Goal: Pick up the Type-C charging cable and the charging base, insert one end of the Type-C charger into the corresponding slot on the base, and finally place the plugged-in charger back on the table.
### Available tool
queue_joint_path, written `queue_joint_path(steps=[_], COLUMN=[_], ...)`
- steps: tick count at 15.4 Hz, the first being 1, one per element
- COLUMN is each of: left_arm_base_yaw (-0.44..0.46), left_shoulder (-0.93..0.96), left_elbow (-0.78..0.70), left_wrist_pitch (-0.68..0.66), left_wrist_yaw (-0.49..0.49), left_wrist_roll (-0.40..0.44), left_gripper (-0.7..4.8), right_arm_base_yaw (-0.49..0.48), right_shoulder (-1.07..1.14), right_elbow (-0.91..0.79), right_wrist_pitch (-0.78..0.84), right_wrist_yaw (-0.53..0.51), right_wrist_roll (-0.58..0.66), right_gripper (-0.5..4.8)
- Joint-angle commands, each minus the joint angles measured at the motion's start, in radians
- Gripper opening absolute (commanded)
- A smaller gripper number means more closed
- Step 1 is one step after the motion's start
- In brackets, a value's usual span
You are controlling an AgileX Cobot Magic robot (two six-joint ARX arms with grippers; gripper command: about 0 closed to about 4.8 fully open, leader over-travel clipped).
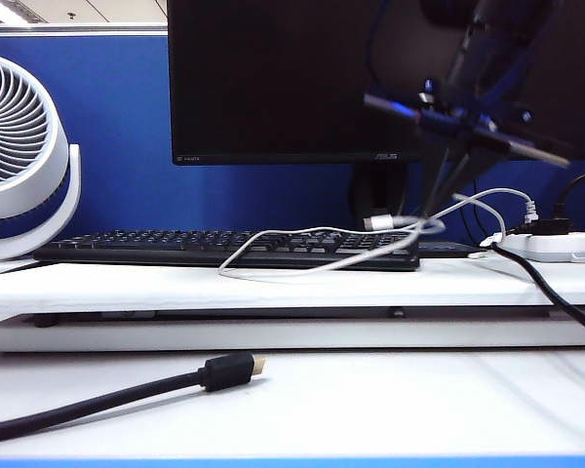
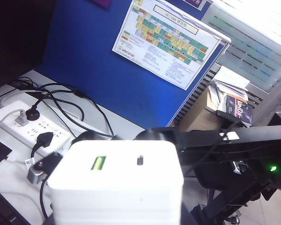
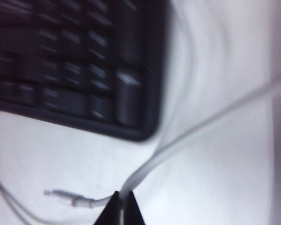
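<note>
Right gripper: pinched the Type-C charging cable near its plug, above the table beside the keyboard; plug lay level.
Left gripper: clasped the charging base, its slot facing the wrist camera.

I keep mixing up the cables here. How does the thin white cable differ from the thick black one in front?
The Type-C charging cable is thin and white, draped over the keyboard; the black cable is thick, lying on the table. The right end effector pinches the white one; the black lies free.
</note>
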Motion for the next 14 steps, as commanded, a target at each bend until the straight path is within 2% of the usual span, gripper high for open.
queue_joint_path(steps=[1, 2, 3, 4, 6, 9, 13, 14], left_arm_base_yaw=[0.0, 0.0, 0.0, 0.0, 0.0, 0.0, -0.001, -0.001], left_shoulder=[-0.007, -0.007, -0.006, -0.006, -0.006, -0.006, -0.006, -0.006], left_elbow=[0.005, 0.005, 0.005, 0.005, 0.005, 0.005, 0.005, 0.005], left_wrist_pitch=[0.019, 0.019, 0.02, 0.02, 0.02, 0.019, 0.017, 0.017], left_wrist_yaw=[0.008, 0.008, 0.008, 0.008, 0.008, 0.008, 0.008, 0.008], left_wrist_roll=[0.001, 0.001, 0.001, 0.001, 0.001, 0.001, 0.001, 0.001], left_gripper=[-0.06, -0.06, -0.06, -0.06, -0.06, -0.06, -0.06, -0.06], right_arm_base_yaw=[0.0, 0.0, 0.0, 0.0, 0.0, -0.011, -0.039, -0.045], right_shoulder=[-0.019, -0.02, -0.018, -0.018, -0.018, -0.018, -0.018, -0.018], right_elbow=[0.028, 0.029, 0.029, 0.029, 0.029, 0.028, 0.028, 0.029], right_wrist_pitch=[0.048, 0.051, 0.044, 0.044, 0.031, -0.097, -0.106, -0.102], right_wrist_yaw=[0.037, 0.037, 0.037, 0.037, 0.034, 0.267, 0.312, 0.287], right_wrist_roll=[-0.286, -0.346, -0.577, -0.597, -0.578, -0.443, -0.425, -0.424], right_gripper=[-0.03, -0.03, -0.03, -0.03, -0.03, -0.04, 0.01, 0.84])
